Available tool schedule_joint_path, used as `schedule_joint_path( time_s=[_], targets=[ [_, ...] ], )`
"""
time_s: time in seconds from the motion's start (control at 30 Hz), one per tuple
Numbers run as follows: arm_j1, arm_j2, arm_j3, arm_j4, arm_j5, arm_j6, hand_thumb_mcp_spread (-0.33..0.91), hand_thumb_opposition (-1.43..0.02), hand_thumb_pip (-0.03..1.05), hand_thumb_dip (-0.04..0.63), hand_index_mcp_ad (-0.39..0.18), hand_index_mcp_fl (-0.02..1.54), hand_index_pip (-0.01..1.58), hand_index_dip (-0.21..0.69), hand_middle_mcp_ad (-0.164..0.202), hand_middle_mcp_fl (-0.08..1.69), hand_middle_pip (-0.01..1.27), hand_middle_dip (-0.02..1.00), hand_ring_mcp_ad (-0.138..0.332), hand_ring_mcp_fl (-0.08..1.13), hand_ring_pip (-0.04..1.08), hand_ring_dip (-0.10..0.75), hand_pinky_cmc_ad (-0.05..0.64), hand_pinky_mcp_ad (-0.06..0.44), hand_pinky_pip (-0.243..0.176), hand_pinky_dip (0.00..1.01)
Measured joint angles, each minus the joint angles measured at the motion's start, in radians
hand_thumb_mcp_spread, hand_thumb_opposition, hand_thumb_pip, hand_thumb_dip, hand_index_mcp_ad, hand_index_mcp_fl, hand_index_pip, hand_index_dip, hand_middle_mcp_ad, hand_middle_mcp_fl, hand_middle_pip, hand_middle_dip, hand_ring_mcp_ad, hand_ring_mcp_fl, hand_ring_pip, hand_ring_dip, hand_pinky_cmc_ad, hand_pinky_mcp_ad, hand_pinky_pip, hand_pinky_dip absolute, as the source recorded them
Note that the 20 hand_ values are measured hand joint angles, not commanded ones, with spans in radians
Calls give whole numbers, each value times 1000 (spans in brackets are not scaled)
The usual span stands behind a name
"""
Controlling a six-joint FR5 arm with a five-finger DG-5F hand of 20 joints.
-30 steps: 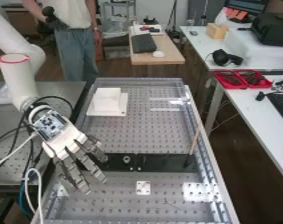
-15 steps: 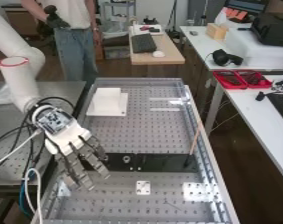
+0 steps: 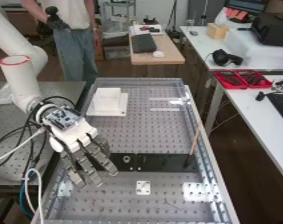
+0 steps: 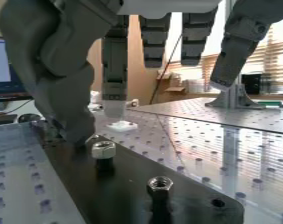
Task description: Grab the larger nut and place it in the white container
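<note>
Over the left part of the bar, the hand [image 3: 74, 135] has its fingers extended towards the lower right, holding nothing. The bearing [image 3: 126, 159] stands on the bar just right of the fingers. Further up the bench sits the white container [image 3: 107, 100]. In the wrist view the hand [image 4: 115, 65] hangs open, its thumb tip low over the black bar. The larger nut [image 4: 104, 150] stands upright beside the thumb tip, apparently untouched, and the smaller nut [image 4: 159, 184] is nearer the bar's end.
The flat black bar [image 3: 165, 162] crosses the perforated bench. A thin wooden stick [image 3: 194, 142] leans up from its right end. A small white plate [image 3: 143, 188] lies below the bar. Cables [image 3: 25, 145] loop beside the arm at the left.
The hand has turned slightly in the high view, its fingers passing further over the bar. They stay extended. The container and the bearing have not moved.
</note>
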Motion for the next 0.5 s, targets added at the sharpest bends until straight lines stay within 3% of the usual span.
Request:
schedule_joint_path(
  time_s=[0.5],
  targets=[
    [-6, -43, 10, 13, 24, 25, 326, -867, 721, 206, -126, 21, 1560, 108, 68, 16, 134, 220, 176, -2, 182, 93, 398, 314, -110, 672]
  ],
)
